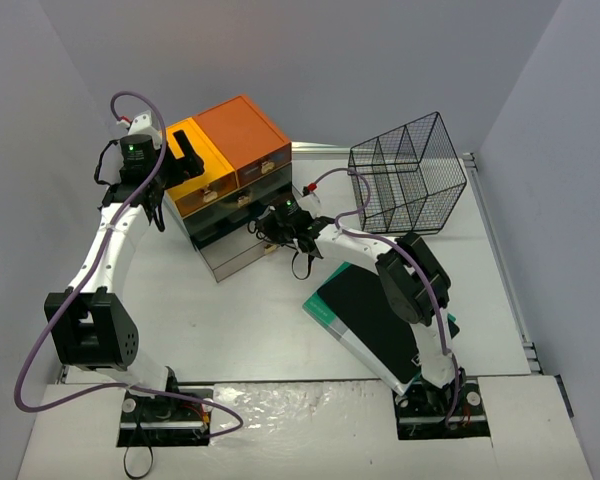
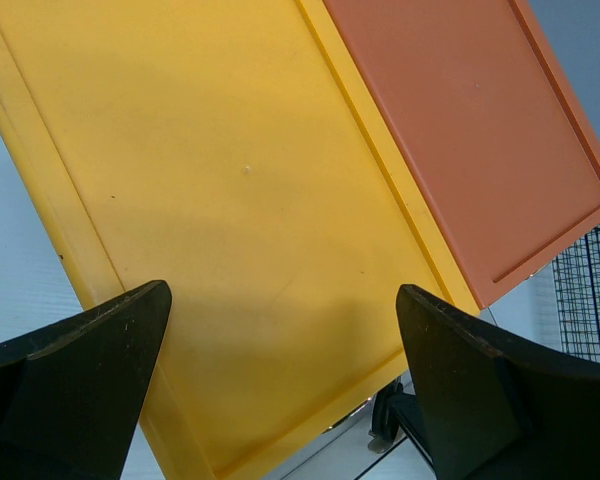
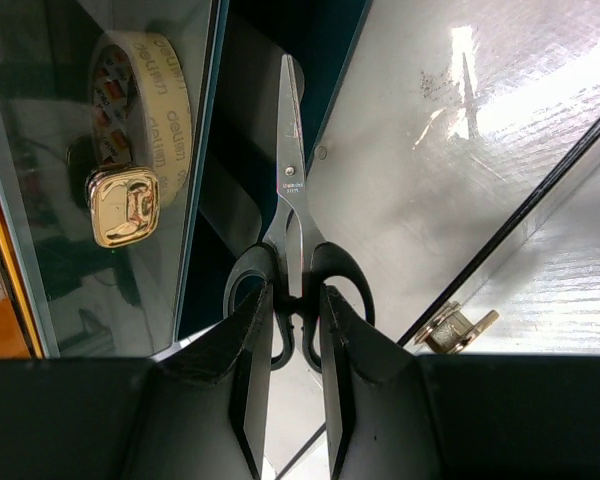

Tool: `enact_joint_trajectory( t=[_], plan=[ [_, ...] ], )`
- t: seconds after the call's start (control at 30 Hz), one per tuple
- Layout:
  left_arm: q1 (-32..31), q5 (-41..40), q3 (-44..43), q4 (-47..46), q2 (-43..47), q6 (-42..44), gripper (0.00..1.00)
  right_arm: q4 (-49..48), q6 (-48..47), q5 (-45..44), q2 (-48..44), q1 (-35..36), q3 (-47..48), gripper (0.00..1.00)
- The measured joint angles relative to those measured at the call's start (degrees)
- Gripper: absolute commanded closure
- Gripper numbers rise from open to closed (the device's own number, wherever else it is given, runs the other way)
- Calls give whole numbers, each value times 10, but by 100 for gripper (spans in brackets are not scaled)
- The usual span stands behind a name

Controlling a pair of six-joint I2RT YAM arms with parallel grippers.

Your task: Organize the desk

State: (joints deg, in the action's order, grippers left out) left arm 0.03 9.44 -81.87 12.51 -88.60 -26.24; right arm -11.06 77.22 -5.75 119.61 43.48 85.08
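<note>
1. Left gripper (image 2: pixel 282 300): wide open, empty, above chest's (image 2: pixel 230 200) yellow top.
2. Right gripper (image 3: pixel 295 300): nearly closed, pinching scissors (image 3: pixel 290 190) by handles, beside clear drawer (image 1: pixel 235 258).
3. Desk (image 1: pixel 240 320): beneath chest, basket (image 1: pixel 410 180), both arms.

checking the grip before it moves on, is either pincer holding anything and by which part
The right pincer grips the scissors at the black handles, where the two loops meet. The left pincer is open and holds nothing.

A large matte white table (image 1: pixel 240 320) carries a dark green drawer chest with yellow and orange tops (image 1: pixel 242 135), a black wire basket (image 1: pixel 420 190) and a flat black, green-edged book (image 1: pixel 365 305).
</note>
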Motion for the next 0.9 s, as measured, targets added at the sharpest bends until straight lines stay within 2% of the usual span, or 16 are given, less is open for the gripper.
enact_joint_trajectory(
  t=[0.27,0.47,0.73,0.9],
  plan=[
    [0,0,0,0,0,0,3,-4,-13,2,1,0,0,62],
    [0,0,0,0,0,0,3,-4,-24,2,1,0,4,57],
    [0,0,0,0,0,0,3,23,-91,-33,-12,17,15,56],
    [0,0,0,0,0,0,3,65,-139,-86,-81,44,5,56]
  ],
)
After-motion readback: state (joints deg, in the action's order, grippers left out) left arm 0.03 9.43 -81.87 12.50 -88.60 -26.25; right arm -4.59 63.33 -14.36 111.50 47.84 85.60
